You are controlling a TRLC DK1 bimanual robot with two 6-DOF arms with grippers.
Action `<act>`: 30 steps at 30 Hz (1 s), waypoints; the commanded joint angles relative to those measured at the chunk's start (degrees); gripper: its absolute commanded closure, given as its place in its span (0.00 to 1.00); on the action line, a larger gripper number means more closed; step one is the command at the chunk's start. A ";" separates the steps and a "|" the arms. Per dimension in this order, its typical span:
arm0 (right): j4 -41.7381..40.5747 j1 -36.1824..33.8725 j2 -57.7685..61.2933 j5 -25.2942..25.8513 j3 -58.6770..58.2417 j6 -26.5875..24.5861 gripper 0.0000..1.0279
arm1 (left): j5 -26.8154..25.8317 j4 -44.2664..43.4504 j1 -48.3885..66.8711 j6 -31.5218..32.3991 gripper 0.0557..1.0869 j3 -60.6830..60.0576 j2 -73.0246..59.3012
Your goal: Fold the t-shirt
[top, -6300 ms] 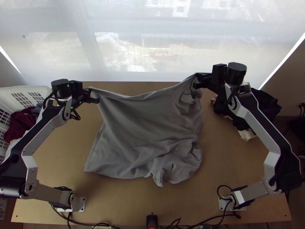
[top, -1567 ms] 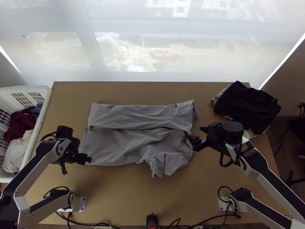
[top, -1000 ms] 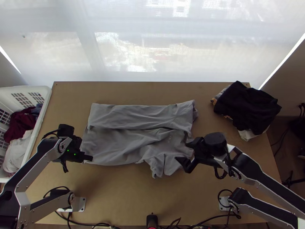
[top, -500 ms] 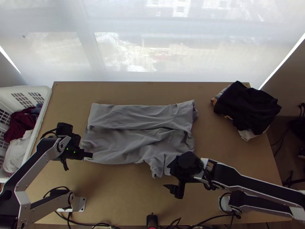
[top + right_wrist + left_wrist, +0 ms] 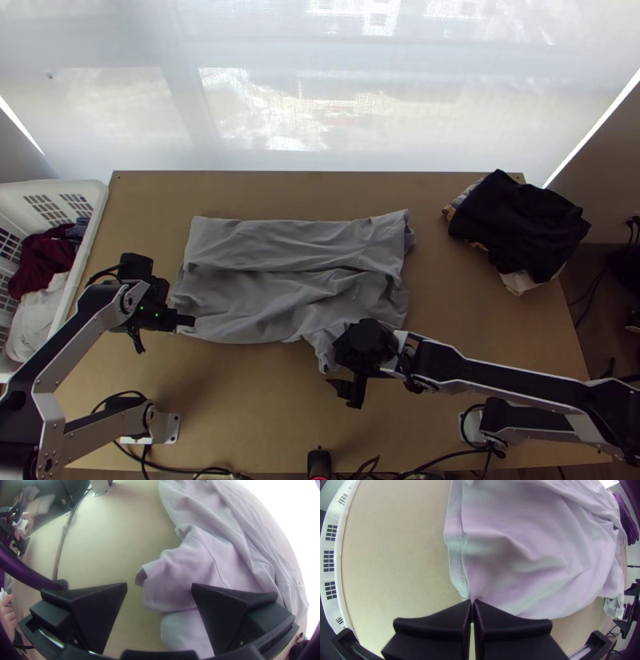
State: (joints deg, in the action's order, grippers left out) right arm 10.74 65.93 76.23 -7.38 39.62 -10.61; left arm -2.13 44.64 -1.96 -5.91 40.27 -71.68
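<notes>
A small, faint print (image 5: pixel 355 291) on the grey fabric t-shirt (image 5: pixel 248 304) is too small to make out. The shirt lies midtable, its far part folded over, the near sleeve (image 5: pixel 322 344) rumpled. The black-fingered left gripper (image 5: pixel 190 321) is closed on its hem corner; the black-fingered right gripper (image 5: pixel 342 393), spread wide, partly blocks the top view of the sleeve. A slotted white plastic basket (image 5: pixel 98 214) holds dark red cloth (image 5: pixel 40 260); black cloth (image 5: pixel 520 224) tops a pile opposite.

Worktop (image 5: pixel 256 424) is shot steeply from way up over its near edge; both wrist cams are aimed down from much closer. T-shirt (image 5: pixel 292 244), mid-frame from above, is caught by all three, basket (image 5: pixel 99 196) at far left by the left wrist cam too.
</notes>
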 commanded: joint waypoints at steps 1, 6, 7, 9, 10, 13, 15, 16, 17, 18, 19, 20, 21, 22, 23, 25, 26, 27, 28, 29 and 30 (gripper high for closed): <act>-4.15 -0.80 3.05 2.19 -1.12 -0.11 0.31 | -0.07 0.09 0.02 0.20 0.97 1.04 -1.09; -5.03 -2.47 2.70 2.72 -1.21 -0.64 0.74 | 0.02 0.53 -0.07 0.20 0.97 1.56 -1.01; -5.03 -2.83 2.35 2.81 -1.12 -0.64 0.80 | 0.02 0.71 -0.07 0.29 0.97 1.56 -1.01; -5.03 -3.44 1.38 2.98 -1.03 -0.64 0.90 | 0.02 0.97 -0.07 0.38 0.97 1.56 -0.92; -4.94 -3.70 0.68 3.07 -1.03 -0.64 0.94 | 0.02 1.15 -0.07 0.46 0.97 1.56 -0.83; -3.45 -5.20 -2.05 3.07 -0.68 -0.46 0.97 | 0.02 1.50 -0.07 0.55 0.97 1.56 -0.30; -1.51 -6.69 -3.89 3.07 -0.15 -0.29 0.97 | 0.02 1.94 -0.07 0.55 0.97 1.56 -0.04; -0.64 -7.40 -4.95 3.07 -0.06 -0.29 0.97 | 0.02 2.03 -0.07 0.55 0.97 1.56 0.14; 0.16 -8.19 -6.09 3.07 0.11 -0.29 0.97 | 0.02 2.20 -0.07 0.55 0.97 1.56 0.40; 1.39 -8.71 -7.14 3.07 0.37 -0.37 0.97 | 0.02 2.38 -0.07 0.55 0.97 1.56 0.75; 2.70 -9.51 -8.29 3.07 0.73 -0.46 0.97 | 0.02 2.47 -0.33 0.46 0.97 1.56 1.02; 3.85 -10.03 -9.43 3.07 0.90 -0.46 0.97 | 0.02 2.64 -0.68 0.38 0.97 1.56 1.28; 4.99 -10.74 -10.66 3.07 1.17 -0.46 0.97 | 0.02 2.82 -0.86 0.38 0.97 1.56 1.54; 5.96 -11.26 -11.71 3.07 1.17 -0.55 0.97 | 0.02 2.91 -1.21 0.29 0.97 1.65 1.98; 7.19 -11.79 -12.94 3.07 1.25 -0.55 0.97 | 0.02 2.99 -1.74 0.20 0.97 1.74 2.51; 9.03 -12.67 -15.05 3.07 1.25 -0.55 0.97 | 0.02 3.08 -2.61 0.11 0.97 1.92 3.48; 9.82 -13.02 -15.93 3.07 1.17 -0.46 0.97 | 0.02 3.35 -3.05 0.02 0.97 2.09 3.83; 10.44 -13.46 -16.81 3.07 1.17 -0.37 0.97 | 0.02 3.43 -3.49 -0.06 0.97 2.27 4.18; 11.05 -13.90 -17.52 3.07 1.08 -0.29 0.97 | 0.02 3.52 -3.67 -0.15 0.97 2.36 4.44; 11.67 -14.16 -18.13 3.07 1.08 -0.29 0.97 | 0.02 3.61 -3.84 -0.24 0.97 2.44 4.71; 12.20 -14.52 -18.57 3.07 1.25 -0.20 0.97 | 0.02 3.78 -4.11 -0.24 0.97 2.62 4.88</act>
State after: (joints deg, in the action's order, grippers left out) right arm 18.41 54.24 62.92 -4.32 40.49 -11.00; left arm -2.13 47.70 -4.25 -5.72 42.22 -68.73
